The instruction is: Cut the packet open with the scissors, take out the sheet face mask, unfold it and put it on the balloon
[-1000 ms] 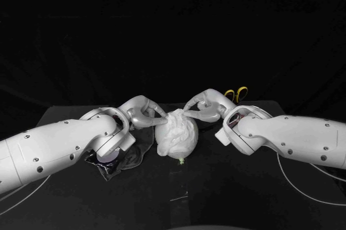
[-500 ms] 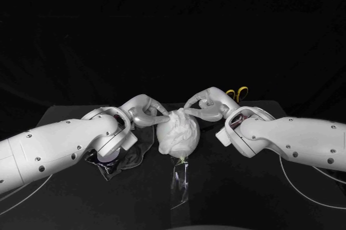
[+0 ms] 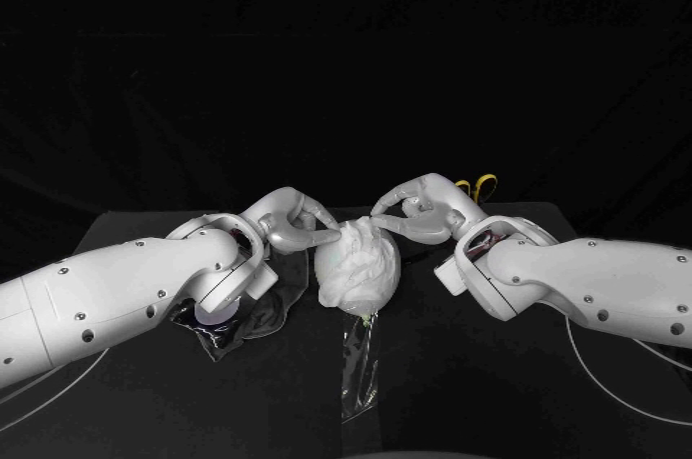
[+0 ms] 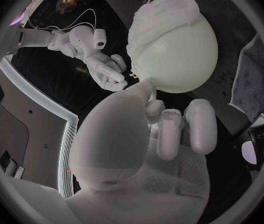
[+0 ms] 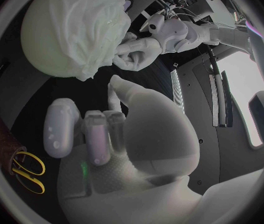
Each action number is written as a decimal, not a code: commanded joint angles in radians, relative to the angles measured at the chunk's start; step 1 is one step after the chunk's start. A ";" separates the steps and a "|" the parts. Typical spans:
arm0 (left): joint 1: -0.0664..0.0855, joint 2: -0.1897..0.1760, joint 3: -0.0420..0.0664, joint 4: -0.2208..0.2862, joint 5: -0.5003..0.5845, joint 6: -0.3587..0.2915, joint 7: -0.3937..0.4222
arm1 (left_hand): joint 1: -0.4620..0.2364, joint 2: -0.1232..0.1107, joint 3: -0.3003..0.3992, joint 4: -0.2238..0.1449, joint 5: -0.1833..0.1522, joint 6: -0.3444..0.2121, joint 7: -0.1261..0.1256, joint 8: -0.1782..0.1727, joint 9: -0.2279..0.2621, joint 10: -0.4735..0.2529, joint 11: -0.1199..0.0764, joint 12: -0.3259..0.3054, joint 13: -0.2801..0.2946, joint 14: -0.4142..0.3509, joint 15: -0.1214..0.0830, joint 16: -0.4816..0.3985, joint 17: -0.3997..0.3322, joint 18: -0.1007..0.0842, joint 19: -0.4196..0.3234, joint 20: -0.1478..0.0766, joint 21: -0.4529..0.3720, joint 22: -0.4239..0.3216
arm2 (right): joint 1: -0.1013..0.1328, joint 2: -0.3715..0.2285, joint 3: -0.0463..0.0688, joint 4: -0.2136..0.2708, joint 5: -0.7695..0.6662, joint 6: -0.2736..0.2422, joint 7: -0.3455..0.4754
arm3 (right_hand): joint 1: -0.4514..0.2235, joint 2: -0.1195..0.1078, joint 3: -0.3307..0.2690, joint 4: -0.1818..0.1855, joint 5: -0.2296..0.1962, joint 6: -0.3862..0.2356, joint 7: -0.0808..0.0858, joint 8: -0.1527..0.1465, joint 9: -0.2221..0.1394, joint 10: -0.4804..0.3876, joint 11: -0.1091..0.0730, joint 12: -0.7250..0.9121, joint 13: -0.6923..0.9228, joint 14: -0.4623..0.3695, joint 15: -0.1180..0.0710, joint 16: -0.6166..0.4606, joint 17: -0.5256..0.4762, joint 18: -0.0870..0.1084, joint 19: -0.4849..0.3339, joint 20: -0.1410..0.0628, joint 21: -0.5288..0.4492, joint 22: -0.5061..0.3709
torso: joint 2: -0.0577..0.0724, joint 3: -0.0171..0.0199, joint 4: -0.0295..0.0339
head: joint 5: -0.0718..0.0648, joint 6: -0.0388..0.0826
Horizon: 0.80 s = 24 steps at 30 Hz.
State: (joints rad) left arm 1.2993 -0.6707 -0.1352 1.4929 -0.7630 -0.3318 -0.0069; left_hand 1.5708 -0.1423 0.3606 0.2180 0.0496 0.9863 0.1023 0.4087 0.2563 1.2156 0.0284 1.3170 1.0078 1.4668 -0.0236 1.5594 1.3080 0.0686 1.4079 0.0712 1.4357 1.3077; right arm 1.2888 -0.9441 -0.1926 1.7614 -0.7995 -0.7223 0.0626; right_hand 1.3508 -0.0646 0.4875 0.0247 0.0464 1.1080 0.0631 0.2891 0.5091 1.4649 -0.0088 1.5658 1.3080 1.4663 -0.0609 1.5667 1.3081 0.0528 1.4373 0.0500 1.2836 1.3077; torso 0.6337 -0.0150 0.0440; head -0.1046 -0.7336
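The pale balloon [image 3: 355,279] lies in the middle of the table with the crumpled white sheet mask [image 3: 358,251] draped over it. My left hand [image 3: 294,224] pinches the mask's far edge from one side. From the other side, my right hand [image 3: 410,210] has thumb and finger closed at the same far edge. The right wrist view shows the mask [image 5: 89,29] on the balloon [image 5: 42,32], with the left hand [image 5: 134,54] at its rim. The scissors [image 3: 479,186], yellow-handled, lie behind my right arm. The cut packet [image 3: 216,331] lies under my left forearm.
A clear film strip [image 3: 358,364] lies on the black table [image 3: 476,379] in front of the balloon. The scissors [image 5: 26,171] lie beside my right wrist. Bare table stretches in front and to the right.
My right hand has risen slightly at the balloon's far end. A clear film strip has shown up on the table in front of the balloon.
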 commanded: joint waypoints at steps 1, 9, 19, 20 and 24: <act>0.000 0.003 0.001 0.000 0.018 -0.012 0.018 | -0.001 0.002 0.005 0.001 -0.001 0.005 0.001 0.003 0.001 0.003 -0.001 0.002 -0.003 0.094 -0.010 0.004 0.228 -0.009 0.000 -0.006 0.003 0.009 | 0.000 -0.004 0.001 -0.004 -0.001 -0.015 0.014 | -0.006 0.005 0.008 0.000 0.002 0.001 -0.006 0.006 0.103 0.106 -0.007 0.005 0.263 0.105 -0.006 0.004 0.263 0.006 0.003 -0.005 0.003 0.185 | -0.001 -0.0001 0.0003 | -0.002 0.001; 0.000 0.002 0.001 -0.001 0.021 -0.008 0.014 | -0.010 -0.007 0.005 0.000 -0.001 0.000 0.002 0.000 -0.001 0.004 -0.001 0.000 -0.004 0.094 -0.010 0.004 0.228 -0.009 0.000 -0.007 0.003 0.010 | 0.002 0.003 0.002 -0.070 0.010 0.064 -0.044 | -0.070 -0.023 -0.007 0.031 0.000 -0.141 0.045 -0.066 0.092 0.106 0.035 0.005 0.263 0.105 0.020 0.004 0.263 0.018 -0.033 0.007 -0.071 0.165 | 0.000 -0.0005 0.0007 | -0.002 0.006; 0.000 0.000 0.001 0.000 0.021 0.003 0.004 | -0.014 -0.011 0.006 0.000 -0.001 -0.001 0.002 0.000 -0.001 0.004 0.000 0.000 -0.004 0.094 -0.010 0.004 0.228 -0.009 0.000 -0.007 0.003 0.009 | 0.003 0.040 0.002 -0.126 0.015 0.172 -0.095 | -0.117 -0.080 -0.084 0.067 0.002 -0.260 0.105 -0.159 0.049 0.106 0.091 0.005 0.263 0.105 0.076 0.004 0.263 0.018 -0.054 0.047 -0.105 0.156 | 0.001 0.0000 0.0005 | -0.004 0.004; 0.000 0.000 0.001 0.000 0.021 0.004 0.003 | -0.014 -0.011 0.006 0.000 -0.001 -0.001 0.002 0.000 -0.001 0.004 0.000 0.000 -0.004 0.094 -0.010 0.004 0.228 -0.009 0.000 -0.007 0.003 0.009 | 0.003 0.046 0.001 -0.132 0.015 0.182 -0.100 | -0.116 -0.081 -0.088 0.069 0.002 -0.262 0.106 -0.162 0.047 0.106 0.092 0.005 0.263 0.105 0.077 0.004 0.263 0.019 -0.055 0.049 -0.107 0.155 | 0.001 -0.0005 0.0002 | -0.003 0.004; 0.000 0.000 0.001 0.000 0.019 0.007 0.001 | -0.014 -0.011 0.006 0.000 -0.001 -0.001 0.002 0.000 -0.001 0.004 0.000 0.000 -0.004 0.094 -0.010 0.004 0.228 -0.009 0.000 -0.007 0.003 0.009 | 0.003 0.062 0.001 -0.144 0.015 0.208 -0.109 | -0.117 -0.081 -0.101 0.077 0.002 -0.263 0.108 -0.168 0.042 0.106 0.094 0.005 0.263 0.105 0.080 0.004 0.263 0.020 -0.057 0.054 -0.109 0.155 | 0.000 -0.0007 0.0016 | -0.004 0.004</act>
State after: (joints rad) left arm 1.2988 -0.6720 -0.1354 1.4907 -0.7492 -0.3344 -0.0075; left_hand 1.5615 -0.1516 0.3605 0.2180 0.0497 0.9862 0.1021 0.4086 0.2561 1.2154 0.0286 1.3177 1.0033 1.4633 -0.0267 1.5592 1.3080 0.0686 1.4079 0.0714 1.4355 1.3078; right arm 1.2911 -0.8855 -0.1918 1.6196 -0.7838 -0.5834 -0.0202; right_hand 1.2330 -0.1383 0.3928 0.1023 0.0523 0.8531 0.1717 0.1272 0.5521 1.4666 0.0788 1.5673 1.3080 1.4648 0.0129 1.5673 1.3074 0.0518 1.3803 0.0937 1.1780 1.3074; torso 0.6346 -0.0151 0.0446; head -0.1079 -0.7293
